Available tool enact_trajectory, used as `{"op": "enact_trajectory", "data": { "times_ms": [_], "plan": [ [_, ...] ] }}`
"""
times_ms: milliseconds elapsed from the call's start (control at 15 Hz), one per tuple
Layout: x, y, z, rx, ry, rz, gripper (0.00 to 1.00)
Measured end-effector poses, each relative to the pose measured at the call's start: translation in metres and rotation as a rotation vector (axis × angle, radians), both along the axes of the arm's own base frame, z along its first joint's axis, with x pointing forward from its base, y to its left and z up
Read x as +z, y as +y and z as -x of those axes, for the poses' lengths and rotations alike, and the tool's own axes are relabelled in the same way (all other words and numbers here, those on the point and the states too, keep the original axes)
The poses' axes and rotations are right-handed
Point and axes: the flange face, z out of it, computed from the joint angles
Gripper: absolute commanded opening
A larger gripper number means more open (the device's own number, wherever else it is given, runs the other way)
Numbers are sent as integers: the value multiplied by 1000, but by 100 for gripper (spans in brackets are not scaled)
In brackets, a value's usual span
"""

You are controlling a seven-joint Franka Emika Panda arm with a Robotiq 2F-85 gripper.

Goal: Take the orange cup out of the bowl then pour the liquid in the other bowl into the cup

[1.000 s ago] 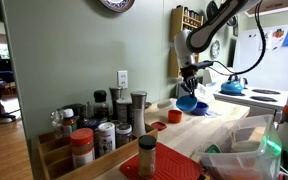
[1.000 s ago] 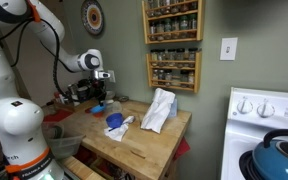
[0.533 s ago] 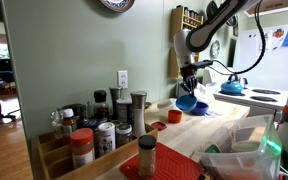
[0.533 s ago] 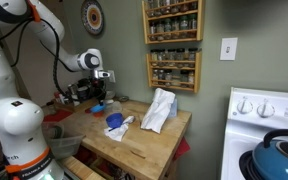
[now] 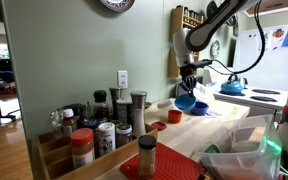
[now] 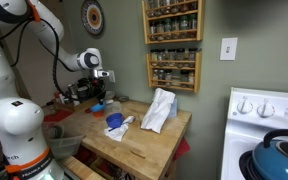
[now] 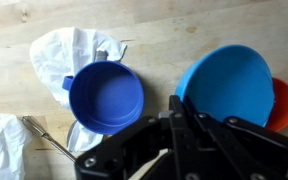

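My gripper [image 7: 177, 103] is shut on the left rim of a blue bowl [image 7: 229, 82] and holds it tilted above the wooden table; it also shows in both exterior views [image 5: 189, 82] [image 6: 100, 92]. The orange cup [image 7: 286, 105] peeks out from under the held bowl's right edge, mostly hidden; in an exterior view it stands on the table [image 5: 174, 117] in front of the bowl [image 5: 188, 102]. A second blue bowl [image 7: 106, 97] sits upright on a white cloth [image 7: 69, 50], left of my fingers. I cannot see any liquid.
Spice jars [image 5: 104, 125] crowd the near end of the table beside a flat red dish [image 5: 156, 126]. A metal utensil [image 7: 44, 135] lies by the cloth. A white bag [image 6: 159, 108] stands on the table [image 6: 149, 145]; a wall spice rack [image 6: 172, 45] hangs behind.
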Motion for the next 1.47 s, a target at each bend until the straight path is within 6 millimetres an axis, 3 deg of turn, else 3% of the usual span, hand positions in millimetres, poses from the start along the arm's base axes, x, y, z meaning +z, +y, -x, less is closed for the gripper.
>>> {"op": "enact_trajectory", "data": {
  "times_ms": [1467],
  "plan": [
    [2,7,1,14,-25,77,1]
  ]
}}
